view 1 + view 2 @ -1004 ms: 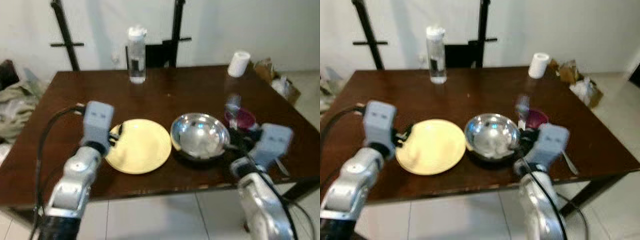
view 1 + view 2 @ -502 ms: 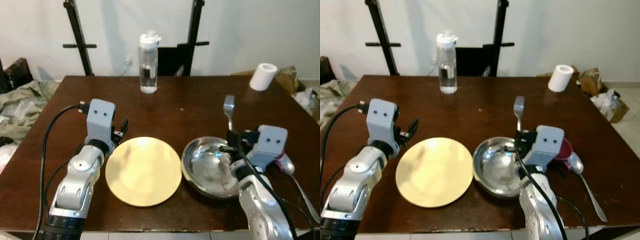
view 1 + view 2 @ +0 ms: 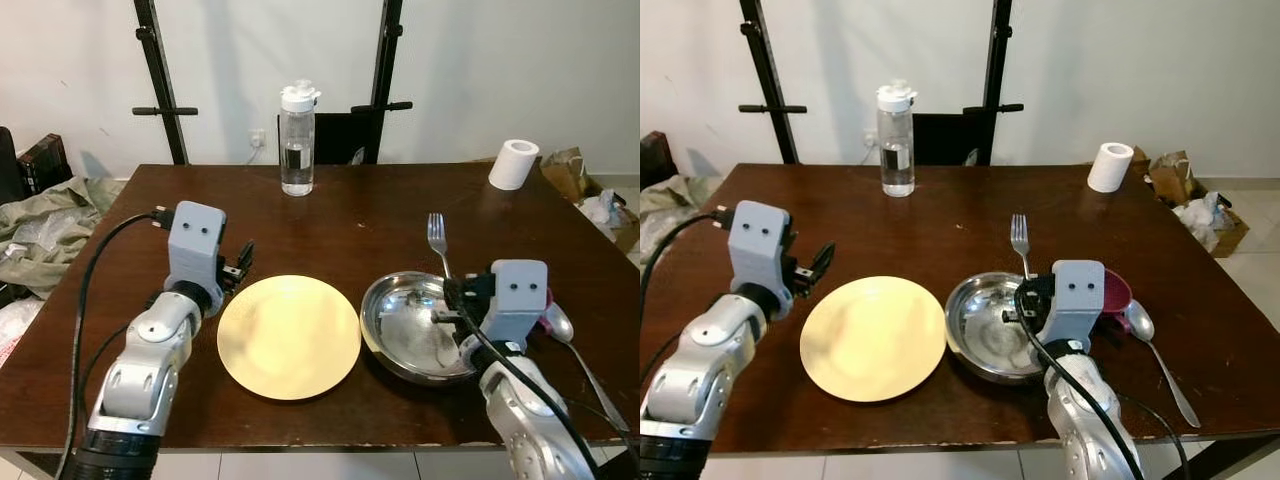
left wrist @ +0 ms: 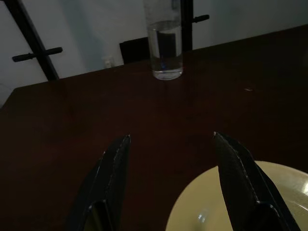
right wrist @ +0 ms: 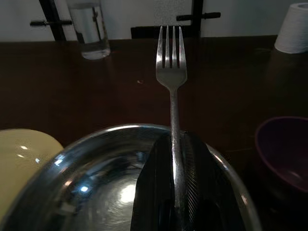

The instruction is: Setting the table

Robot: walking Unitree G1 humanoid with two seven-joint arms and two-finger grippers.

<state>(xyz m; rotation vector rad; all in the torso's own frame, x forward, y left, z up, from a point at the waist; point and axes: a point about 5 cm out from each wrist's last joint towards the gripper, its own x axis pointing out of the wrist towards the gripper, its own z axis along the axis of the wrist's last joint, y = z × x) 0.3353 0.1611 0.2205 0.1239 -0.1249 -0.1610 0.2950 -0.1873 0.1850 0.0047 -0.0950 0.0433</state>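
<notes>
Right gripper [image 5: 175, 159], at lower right of the frame above the steel bowl [image 3: 405, 330], clamps a fork [image 5: 172, 91] with tines forward, while the left gripper [image 4: 168, 159], fingers spread and empty, hovers at the yellow plate's [image 3: 288, 335] left rim.

Premises present as a domestic dining area: a dark wooden table [image 3: 380, 215] fills the centre of the frame, laid with a yellow plate [image 3: 289, 336], steel bowl [image 3: 405, 325] and water bottle [image 3: 297, 140]. White tiled floor [image 3: 1255, 235] shows at right. Crumpled clothing [image 3: 45, 230] lies at left edge, bags and clutter [image 3: 1185, 195] at upper right, against a plain white wall [image 3: 500, 60].
</notes>
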